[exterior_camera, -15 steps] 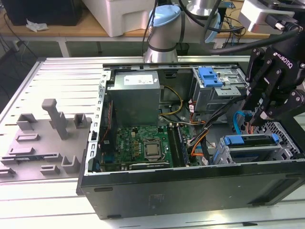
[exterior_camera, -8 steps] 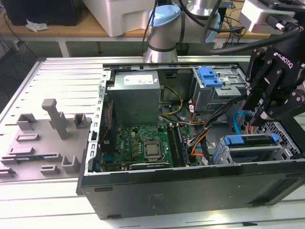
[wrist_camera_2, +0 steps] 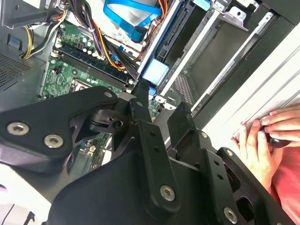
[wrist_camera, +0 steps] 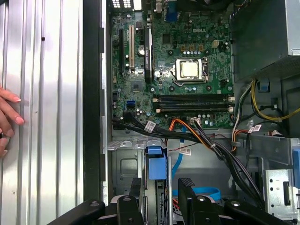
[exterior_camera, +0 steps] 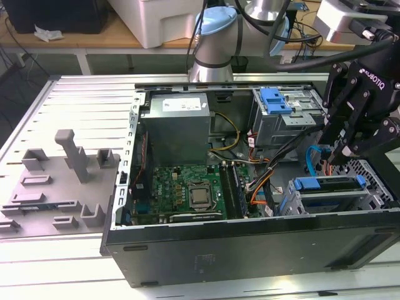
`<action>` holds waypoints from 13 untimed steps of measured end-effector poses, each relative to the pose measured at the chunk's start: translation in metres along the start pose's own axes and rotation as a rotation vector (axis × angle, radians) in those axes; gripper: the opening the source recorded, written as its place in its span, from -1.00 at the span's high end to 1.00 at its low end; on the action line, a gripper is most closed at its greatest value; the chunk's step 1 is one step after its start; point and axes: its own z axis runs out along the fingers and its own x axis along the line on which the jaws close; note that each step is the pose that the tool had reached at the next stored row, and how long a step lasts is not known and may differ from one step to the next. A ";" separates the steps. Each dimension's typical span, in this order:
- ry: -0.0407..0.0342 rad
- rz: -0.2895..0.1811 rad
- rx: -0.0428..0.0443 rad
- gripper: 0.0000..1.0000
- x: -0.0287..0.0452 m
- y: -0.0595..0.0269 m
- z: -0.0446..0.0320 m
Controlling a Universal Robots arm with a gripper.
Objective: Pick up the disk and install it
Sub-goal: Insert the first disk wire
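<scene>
At the drive cage corner of the open PC case [exterior_camera: 250, 250], on the exterior view's right: gripper [exterior_camera: 340, 155] hangs just above the cage, pointing down into it. Both wrist views show the gripper [wrist_camera_2: 161, 101] [wrist_camera: 161, 185] with fingers spread apart and nothing clamped between them. Can't tell if the tips touch anything.

Disk [exterior_camera: 312, 184] sits in the drive cage [exterior_camera: 325, 203], lying flat, blue carrier frame round its edges. The frame's blue end [wrist_camera: 156, 164] [wrist_camera_2: 154, 71] lies just beyond the gap between the fingers.

Blue flat cable [exterior_camera: 310, 159] loops up beside the cage, close to the gripper. Orange/black wire bundle [wrist_camera: 197, 133] runs from the cage area toward the motherboard [exterior_camera: 187, 190] [wrist_camera: 173, 70]. CPU socket [exterior_camera: 200, 197] [wrist_camera: 190, 69] is near the board's middle, bare. Grey power-supply box [exterior_camera: 178, 122] w/ white sticker is at the far side of the case. Blue latch [exterior_camera: 275, 100] sits atop the upper bay, well apart from the disk.

Case rests on a slatted table [exterior_camera: 75, 106]. Grey fixture blocks [exterior_camera: 72, 156] stand on the exterior view's left, right beside the case. A person's hand [wrist_camera_2: 262, 140] [wrist_camera: 7, 117] rests on the slats outside the case wall.
</scene>
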 end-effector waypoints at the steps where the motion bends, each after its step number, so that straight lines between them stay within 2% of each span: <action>1: 0.0002 0.000 0.0000 0.11 0.0000 0.0000 0.0000; 6: 0.0018 0.000 0.0000 0.11 -0.0014 -0.0001 0.0000; 13: 0.0073 0.001 0.0000 0.11 -0.0087 -0.0107 -0.0008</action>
